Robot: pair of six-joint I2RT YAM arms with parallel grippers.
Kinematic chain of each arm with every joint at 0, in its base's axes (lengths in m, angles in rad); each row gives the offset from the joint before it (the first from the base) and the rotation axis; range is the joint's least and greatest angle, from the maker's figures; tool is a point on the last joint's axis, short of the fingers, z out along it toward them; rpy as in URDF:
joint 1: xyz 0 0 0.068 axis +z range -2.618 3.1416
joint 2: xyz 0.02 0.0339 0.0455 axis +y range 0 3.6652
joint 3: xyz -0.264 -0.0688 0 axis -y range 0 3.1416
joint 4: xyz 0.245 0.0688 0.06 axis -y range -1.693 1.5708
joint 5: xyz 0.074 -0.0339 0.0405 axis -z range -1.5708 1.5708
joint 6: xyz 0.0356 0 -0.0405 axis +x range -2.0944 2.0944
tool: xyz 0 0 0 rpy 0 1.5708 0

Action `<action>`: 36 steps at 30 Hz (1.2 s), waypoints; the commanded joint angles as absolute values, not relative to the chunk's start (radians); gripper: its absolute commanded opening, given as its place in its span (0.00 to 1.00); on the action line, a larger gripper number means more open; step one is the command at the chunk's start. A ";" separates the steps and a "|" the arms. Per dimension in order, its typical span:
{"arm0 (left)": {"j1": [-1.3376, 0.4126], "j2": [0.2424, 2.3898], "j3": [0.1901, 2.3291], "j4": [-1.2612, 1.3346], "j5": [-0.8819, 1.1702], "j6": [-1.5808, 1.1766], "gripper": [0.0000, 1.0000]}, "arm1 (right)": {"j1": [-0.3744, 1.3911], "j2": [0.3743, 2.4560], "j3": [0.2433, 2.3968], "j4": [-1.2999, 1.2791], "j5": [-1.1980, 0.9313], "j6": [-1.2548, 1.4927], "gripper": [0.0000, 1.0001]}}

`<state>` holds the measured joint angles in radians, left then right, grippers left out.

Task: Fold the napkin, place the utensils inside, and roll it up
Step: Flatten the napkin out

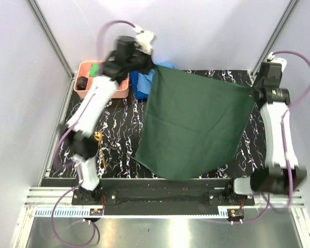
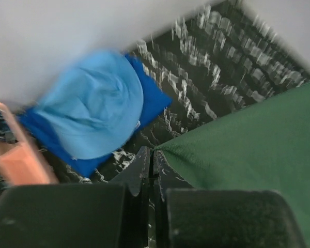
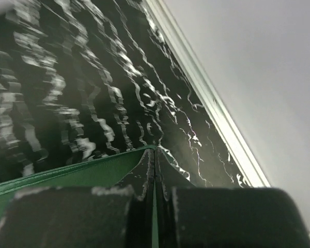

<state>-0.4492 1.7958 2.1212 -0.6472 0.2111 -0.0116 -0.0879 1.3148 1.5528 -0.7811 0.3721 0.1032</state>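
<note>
The dark green napkin (image 1: 194, 124) hangs stretched above the black marbled table, held by its two far corners. My left gripper (image 1: 151, 70) is shut on its far left corner; in the left wrist view the cloth (image 2: 258, 150) runs off to the right from the closed left gripper (image 2: 152, 155). My right gripper (image 1: 252, 90) is shut on the far right corner; the green edge (image 3: 67, 175) shows at the closed right gripper (image 3: 155, 152). The gold utensils (image 1: 99, 147) lie on the table at the left, near the left arm.
A pink tray (image 1: 88, 72) with small items stands at the back left. A light blue hat (image 2: 93, 103) lies on a darker blue cloth (image 2: 152, 98) beside the tray, just behind the napkin's left corner. A metal frame rail (image 3: 206, 93) borders the table's right edge.
</note>
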 commanded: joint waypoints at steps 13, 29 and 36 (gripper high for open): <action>-0.411 2.247 2.243 -0.235 0.179 0.032 0.70 | -0.265 2.152 1.986 -0.518 0.149 0.005 0.00; -0.486 1.781 1.683 -0.268 0.187 -0.258 0.93 | -0.097 1.907 1.655 -0.543 -0.126 0.224 0.87; -0.463 1.563 1.516 -0.438 0.215 -0.238 0.96 | 0.026 1.769 1.309 -0.482 -0.155 0.403 0.91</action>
<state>-0.4797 1.6817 1.5517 -0.3569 0.2073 -0.2379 -0.0010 1.8317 1.4494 -0.5243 -0.1165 0.2703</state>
